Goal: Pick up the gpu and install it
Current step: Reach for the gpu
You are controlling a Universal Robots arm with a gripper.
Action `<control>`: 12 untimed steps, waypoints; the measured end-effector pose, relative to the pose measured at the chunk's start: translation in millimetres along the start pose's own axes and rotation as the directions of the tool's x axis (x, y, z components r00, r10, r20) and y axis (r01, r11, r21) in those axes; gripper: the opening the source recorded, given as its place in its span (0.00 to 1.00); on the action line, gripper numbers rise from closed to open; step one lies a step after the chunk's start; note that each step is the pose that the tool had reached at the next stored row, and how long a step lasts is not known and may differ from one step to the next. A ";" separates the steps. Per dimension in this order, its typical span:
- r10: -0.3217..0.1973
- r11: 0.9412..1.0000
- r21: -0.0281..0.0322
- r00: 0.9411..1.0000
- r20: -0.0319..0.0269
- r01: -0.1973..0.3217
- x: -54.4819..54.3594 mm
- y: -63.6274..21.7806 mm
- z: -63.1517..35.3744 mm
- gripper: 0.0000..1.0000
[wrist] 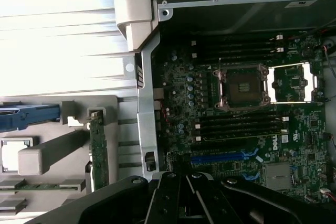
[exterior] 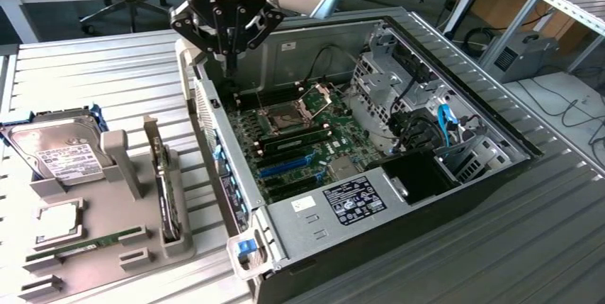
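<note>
Pincer (exterior: pixel 229 54) hangs closed and empty above the rear-wall edge of the open computer case (exterior: pixel 470 87), over the motherboard (exterior: pixel 312 130). The gpu (exterior: pixel 166 190) stands on edge in the grey holder (exterior: pixel 113 155), outside the case on the exterior view's left, with the hard drive, cpu and ram beside it.

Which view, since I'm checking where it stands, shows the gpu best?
The exterior view: the gpu stands on edge in the grey holder, full length visible. The wrist view shows a narrow green strip of it.
</note>
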State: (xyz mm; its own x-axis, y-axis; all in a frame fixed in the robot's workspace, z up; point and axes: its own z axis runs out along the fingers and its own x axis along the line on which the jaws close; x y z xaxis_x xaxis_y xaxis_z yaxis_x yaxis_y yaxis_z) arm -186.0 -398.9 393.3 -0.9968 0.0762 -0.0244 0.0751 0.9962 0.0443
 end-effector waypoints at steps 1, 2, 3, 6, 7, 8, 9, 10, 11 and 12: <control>0.000 1.000 0.000 1.000 0.000 0.000 0.1 0.0 0.0 0.11; 0.000 1.000 0.000 1.000 0.000 0.000 0.3 0.0 0.0 0.11; 0.000 1.000 0.000 1.000 0.000 0.000 0.5 0.0 0.0 0.11; 0.000 1.000 0.000 1.000 0.000 0.000 4.2 -0.3 -0.1 0.11; 0.000 1.000 0.000 1.000 0.000 0.000 4.3 -0.3 -0.1 0.11; 0.000 1.000 0.000 1.000 0.000 0.000 4.7 -0.4 -0.1 0.11; 0.000 1.000 0.000 1.000 0.000 0.000 5.0 -0.4 -0.1 0.11; 0.000 1.000 0.000 1.000 0.000 0.000 5.2 -0.4 -0.1 0.11; 0.000 1.000 0.000 1.000 0.000 0.000 5.3 -0.4 -0.1 0.11; 0.000 1.000 0.000 1.000 0.000 0.000 5.5 -0.4 -0.1 0.11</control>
State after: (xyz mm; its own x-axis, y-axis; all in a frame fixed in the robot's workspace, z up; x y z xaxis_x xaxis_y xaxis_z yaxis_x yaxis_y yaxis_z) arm -191.5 -398.9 393.3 -0.9968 0.0762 -0.0244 0.0750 0.9962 0.0443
